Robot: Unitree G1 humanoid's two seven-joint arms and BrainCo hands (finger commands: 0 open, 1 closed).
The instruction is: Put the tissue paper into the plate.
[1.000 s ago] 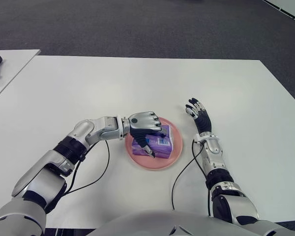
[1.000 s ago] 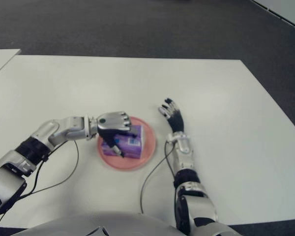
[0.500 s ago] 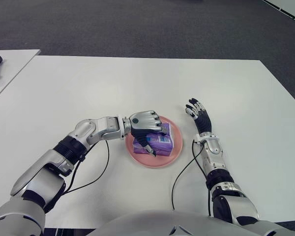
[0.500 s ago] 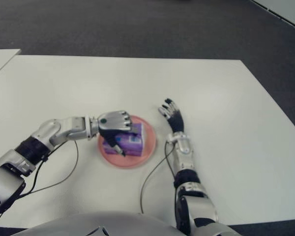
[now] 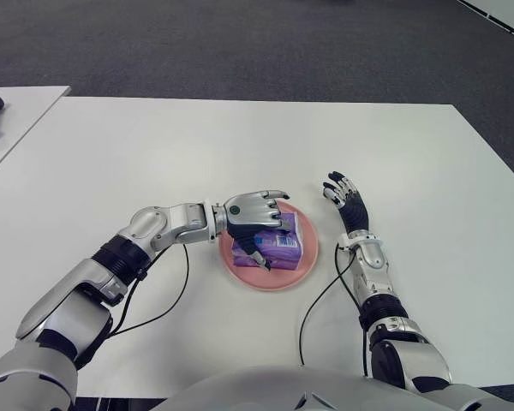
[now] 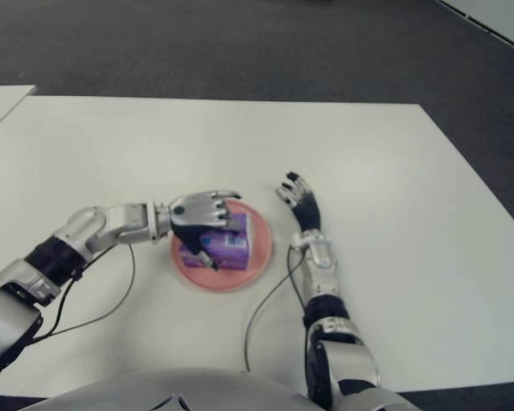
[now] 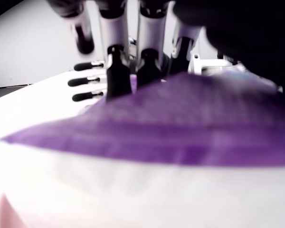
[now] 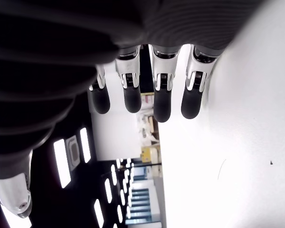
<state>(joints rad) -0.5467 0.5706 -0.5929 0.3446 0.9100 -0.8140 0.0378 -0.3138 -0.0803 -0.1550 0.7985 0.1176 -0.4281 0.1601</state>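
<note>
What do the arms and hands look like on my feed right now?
Both arms are silver metal shells with black joint bands. The left hand has a silver back with a small dark round mark and black fingertips. The right hand has dark fingers with silver segments. A thin black cable loops from each forearm over the white table.

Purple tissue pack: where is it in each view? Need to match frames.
Left eye: purple tissue pack centre, in the round pink plate, under the left hand.
Right eye: pack left of centre, same plate.
Left wrist: pack fills the foreground, fingers extended above it.
Right wrist: not in it.
Shared landmark: the pink plate.
</note>
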